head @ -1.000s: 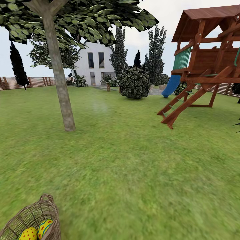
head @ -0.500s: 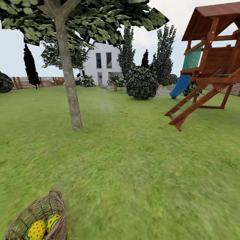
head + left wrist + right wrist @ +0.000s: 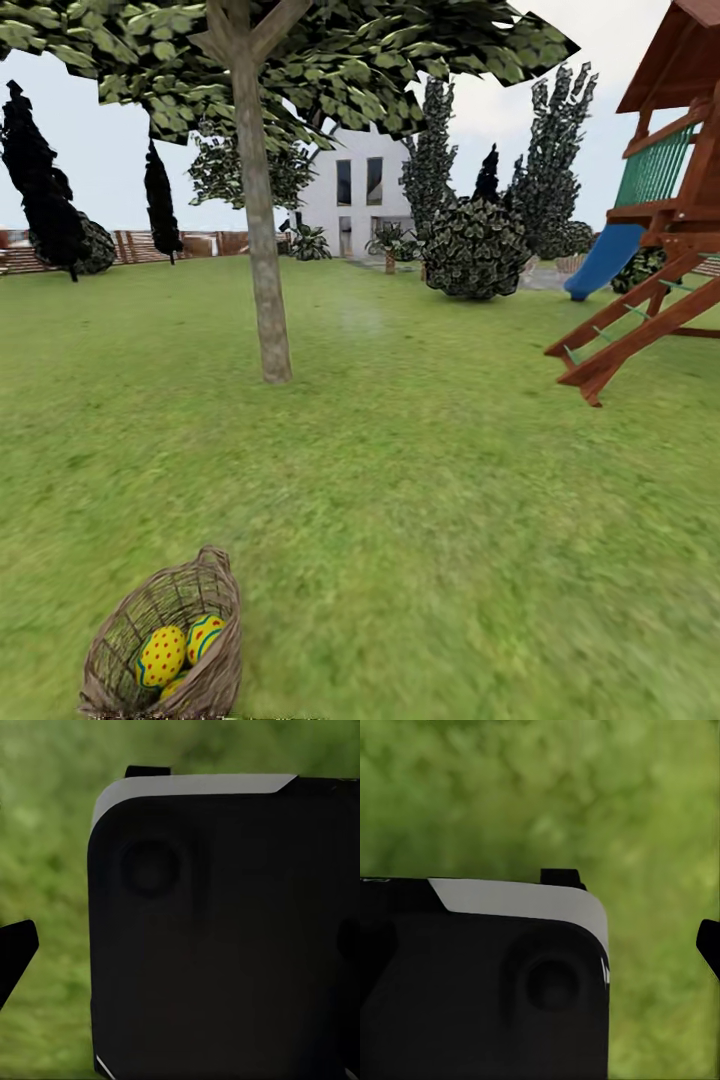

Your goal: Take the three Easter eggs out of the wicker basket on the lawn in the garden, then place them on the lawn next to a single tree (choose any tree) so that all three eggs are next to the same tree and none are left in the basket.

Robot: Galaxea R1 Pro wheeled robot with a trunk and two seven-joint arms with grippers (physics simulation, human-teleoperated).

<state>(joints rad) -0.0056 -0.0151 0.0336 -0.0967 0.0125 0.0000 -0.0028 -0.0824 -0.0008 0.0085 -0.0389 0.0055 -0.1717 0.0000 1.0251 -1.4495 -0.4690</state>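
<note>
The Easter eggs (image 3: 172, 652) are lying inside the wicker basket (image 3: 215, 670) on the lawn (image 3: 430, 500), low at the head view's left, well apart from the tree (image 3: 262, 280). Judging by this, the approach step is in hand; next comes reaching into the basket. How wide either end effector is standing, I cannot tell.

Black rounded robot casing (image 3: 217, 937) with white edge.

i see the lawn (image 3: 430, 520) carrying the wicker basket (image 3: 165, 650), a tree (image 3: 265, 290) and a playset (image 3: 640, 300).
</note>
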